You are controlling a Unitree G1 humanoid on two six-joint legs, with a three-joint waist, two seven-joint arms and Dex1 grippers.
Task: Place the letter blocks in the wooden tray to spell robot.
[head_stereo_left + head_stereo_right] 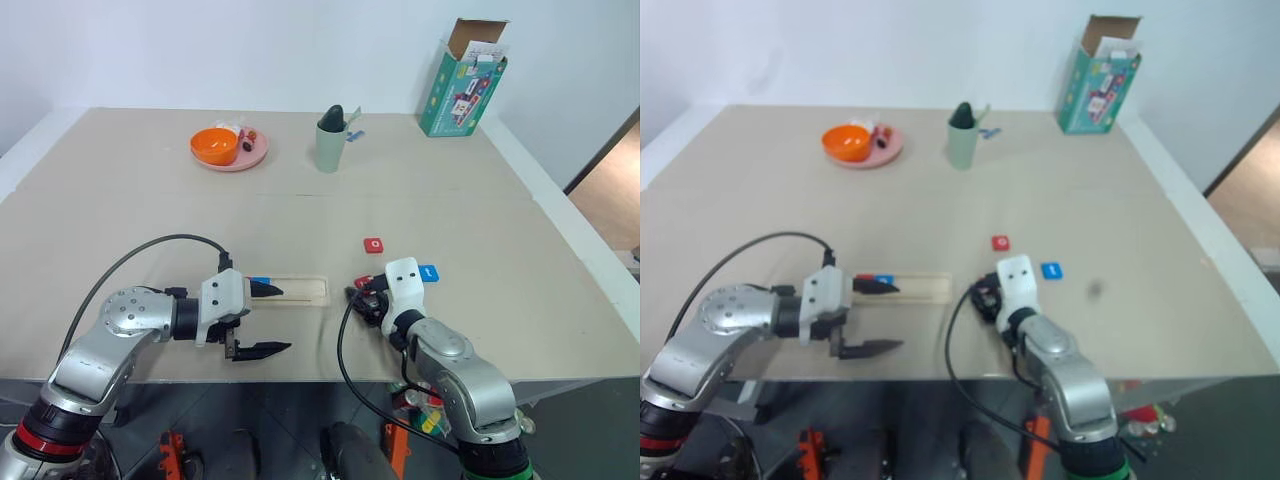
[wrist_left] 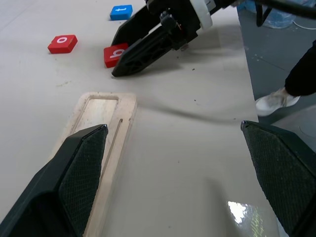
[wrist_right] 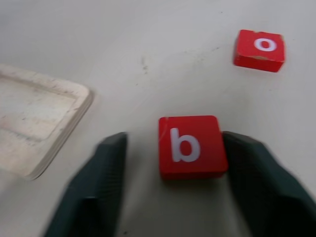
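Left claw (image 1: 262,320) hovers wide open and empty over the left part of the wooden tray (image 1: 300,290), which lies on the desk (image 1: 300,210). Right claw (image 3: 173,192) straddles the red b block (image 3: 190,145), jaws apart, one finger touching; closing off-centre could skid it away from the tray

We count three red square letter tiles, the "b" (image 3: 191,146), the "o" (image 3: 259,50) and one at the left end of the tray; two blue square tiles (image 1: 428,272) (image 1: 260,283); one pale wooden tray (image 1: 300,290); one pink round plate (image 1: 245,155); one orange bowl (image 1: 214,145); one green cup (image 1: 330,145); one teal cardboard box (image 1: 462,85).
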